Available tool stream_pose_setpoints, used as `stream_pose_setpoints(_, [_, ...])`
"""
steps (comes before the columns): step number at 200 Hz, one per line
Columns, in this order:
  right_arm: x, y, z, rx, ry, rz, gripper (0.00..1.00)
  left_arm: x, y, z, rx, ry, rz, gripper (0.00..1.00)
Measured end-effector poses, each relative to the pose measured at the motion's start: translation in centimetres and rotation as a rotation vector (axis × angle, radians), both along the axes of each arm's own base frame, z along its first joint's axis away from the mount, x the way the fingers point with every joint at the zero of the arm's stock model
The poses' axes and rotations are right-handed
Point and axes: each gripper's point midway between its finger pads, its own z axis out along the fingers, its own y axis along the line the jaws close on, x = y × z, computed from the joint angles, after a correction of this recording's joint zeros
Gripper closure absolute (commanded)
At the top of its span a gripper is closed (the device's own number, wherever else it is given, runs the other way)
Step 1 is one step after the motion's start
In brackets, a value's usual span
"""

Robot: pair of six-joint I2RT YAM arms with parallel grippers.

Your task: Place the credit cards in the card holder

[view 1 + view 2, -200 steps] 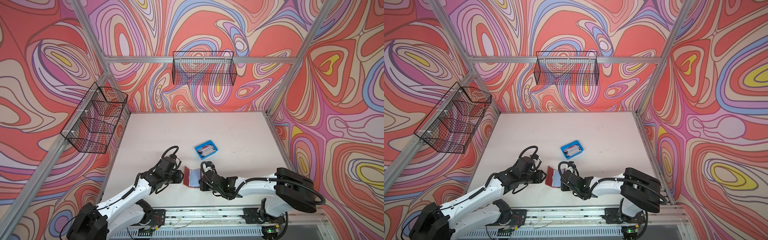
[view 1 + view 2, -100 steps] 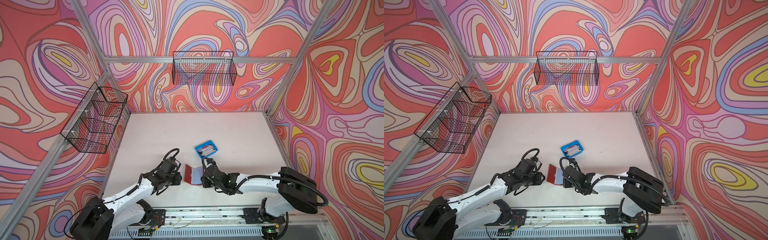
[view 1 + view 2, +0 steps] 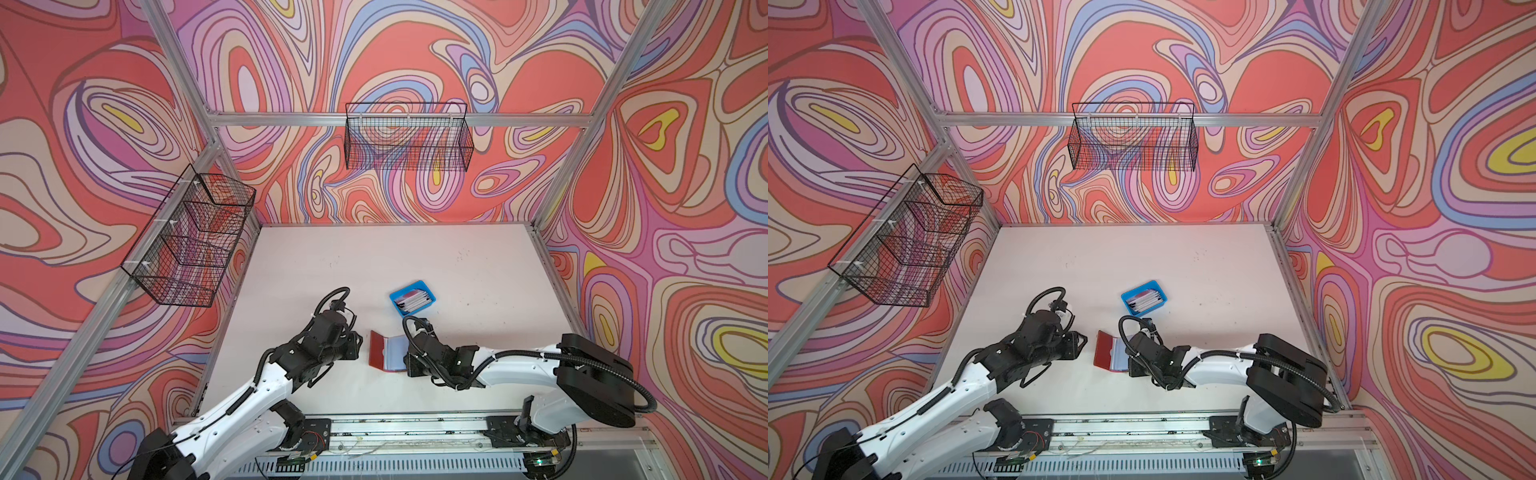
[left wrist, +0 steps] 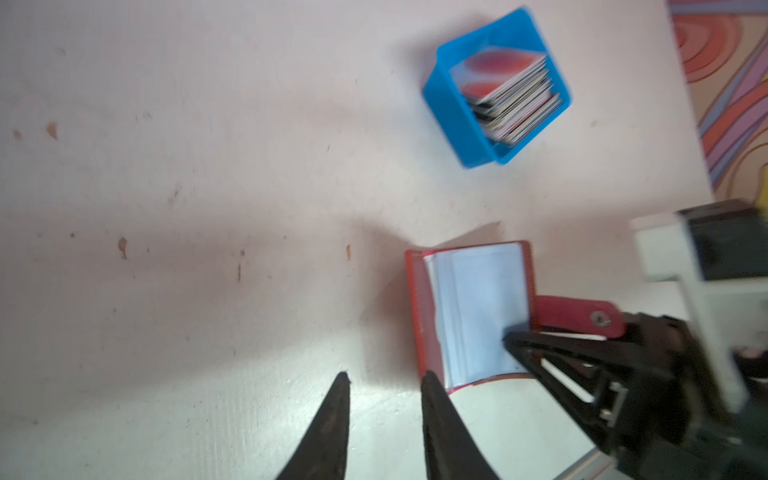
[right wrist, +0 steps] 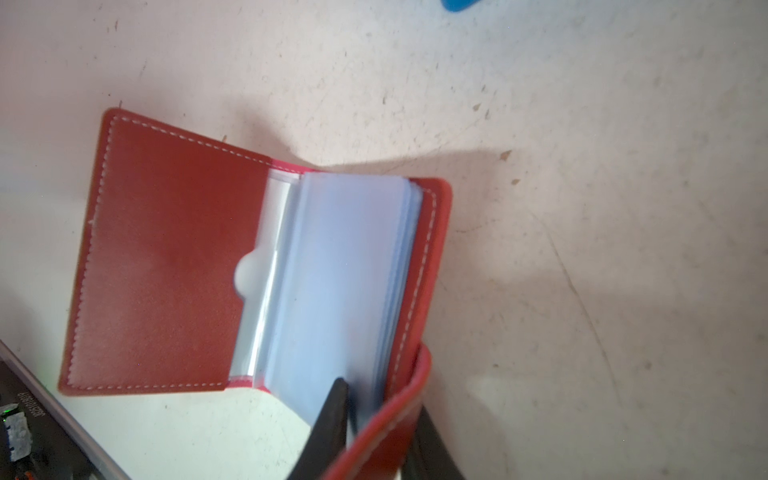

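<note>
Swirling red, pink and lilac patterns cover the walls around a pale table (image 3: 374, 257), and the card holder (image 3: 384, 351) (image 3: 1106, 351) lies open on that table near its front edge, between the two arms. Its red front cover stands tilted up on the side toward the left arm, while the back cover lies flat with a stack of clear sleeves (image 5: 340, 270) on it. The snap-button strap (image 4: 577, 316) sticks out from the card holder's far edge, toward the right arm. The left gripper (image 4: 382, 376) (image 3: 358, 347) sits just beside the card holder's raised cover, its jaws apart with nothing but bare table between them; both top views show a small gap between it and the cover. The right gripper (image 5: 382, 399) (image 3: 409, 361) reaches the card holder from the opposite side. One finger lies over the edge of the sleeves, the other is under the back cover, and the strap curls up between them. Its jaws stand a little apart around that edge, and I cannot tell whether they are pinching it or only straddling it. Beyond the card holder, toward the back wall and slightly to the right arm's side, a small blue tray (image 3: 405, 287) (image 4: 457, 124) holds the credit cards (image 3: 412, 300) (image 4: 507, 91), stacked and leaning, the top one pale with red patches. None of the cards touches the card holder, and none shows in its sleeves.
</note>
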Motion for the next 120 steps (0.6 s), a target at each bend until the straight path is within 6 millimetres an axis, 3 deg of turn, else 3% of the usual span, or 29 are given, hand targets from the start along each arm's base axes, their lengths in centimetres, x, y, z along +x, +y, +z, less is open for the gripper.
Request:
stream_pose_setpoints(19, [0.0, 0.0, 0.0, 0.001, 0.0, 0.001, 0.75, 0.0, -1.1, 2.7, -0.071, -0.046, -0.039, 0.7])
stream_pose_setpoints(43, [0.0, 0.1, 0.1, 0.003, -0.001, 0.0, 0.74, -0.4, -2.4, 2.7, -0.114, -0.02, -0.095, 0.73])
stream_pose_setpoints(78, [0.1, 0.3, 0.3, 0.019, -0.004, -0.004, 0.74, -0.6, -3.6, -0.9, -0.101, 0.076, -0.129, 0.75])
stream_pose_setpoints(120, [0.1, 0.4, 0.3, 0.035, -0.002, -0.012, 0.71, -1.6, -3.2, -6.1, -0.059, 0.191, -0.12, 0.79])
